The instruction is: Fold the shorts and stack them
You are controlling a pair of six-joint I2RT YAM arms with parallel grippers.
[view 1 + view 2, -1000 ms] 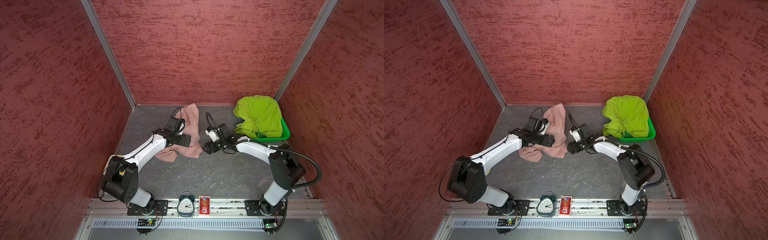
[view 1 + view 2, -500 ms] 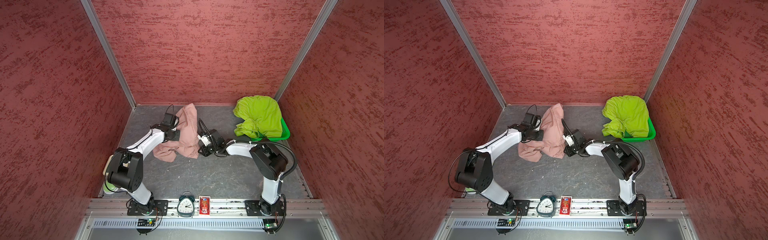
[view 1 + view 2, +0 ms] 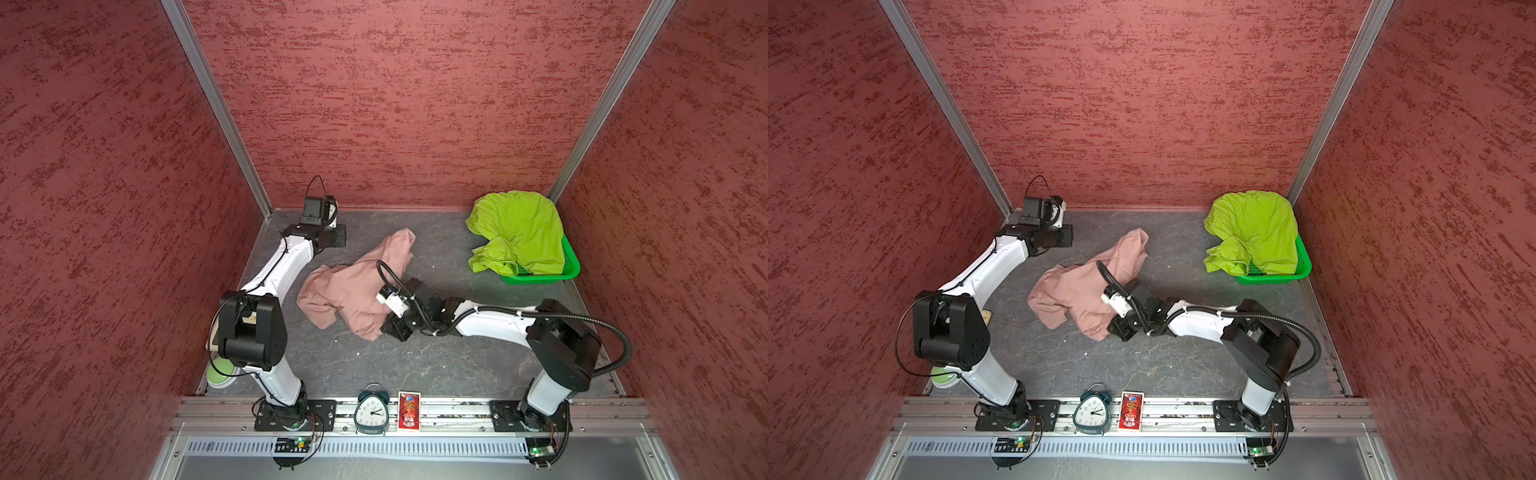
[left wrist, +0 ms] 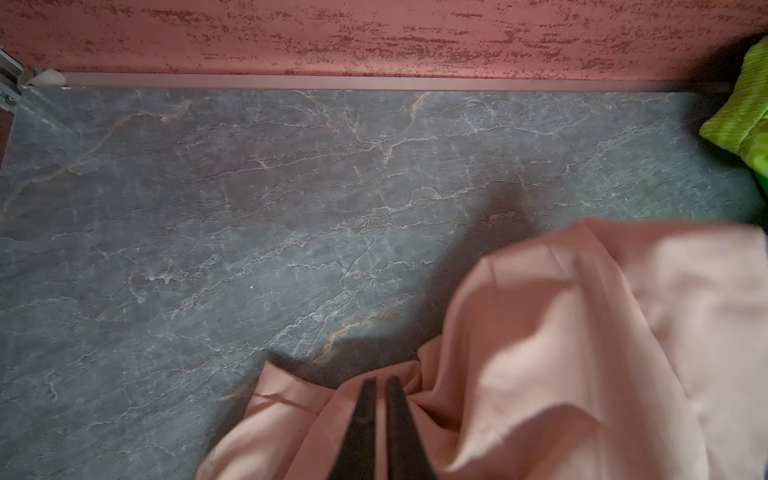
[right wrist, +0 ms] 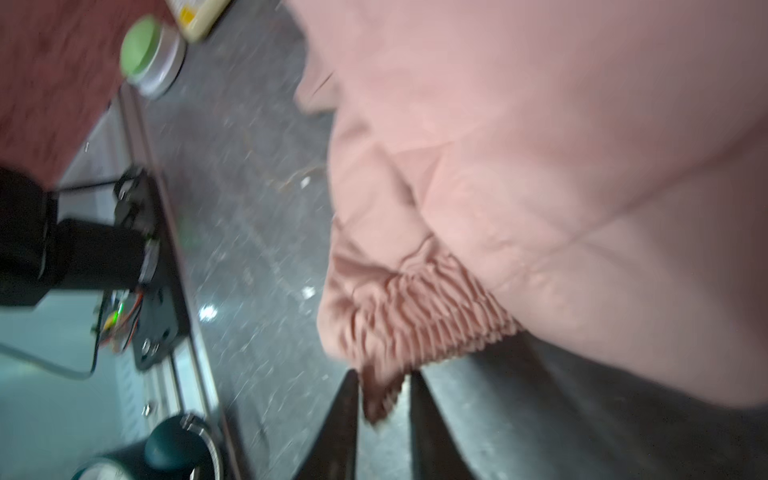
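Seems staged for spreading flat before folding: dusty pink thin-fabric shorts (image 3: 353, 291) crumpled mid grey stone-look tabletop (image 3: 415, 365), gathered waistband (image 5: 436, 307) corner between half-parted right gripper (image 5: 384, 374) fingers, near-closed left gripper (image 4: 381, 380) raised clear of the shorts, true hold by the right impossible to tell.

We are seeing bright, sharp top views; the right wrist view is blurring the pink shorts (image 5: 540, 166).

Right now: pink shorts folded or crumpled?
Crumpled, not folded. In both top views the pink shorts lie in a wrinkled, uneven heap on the table.
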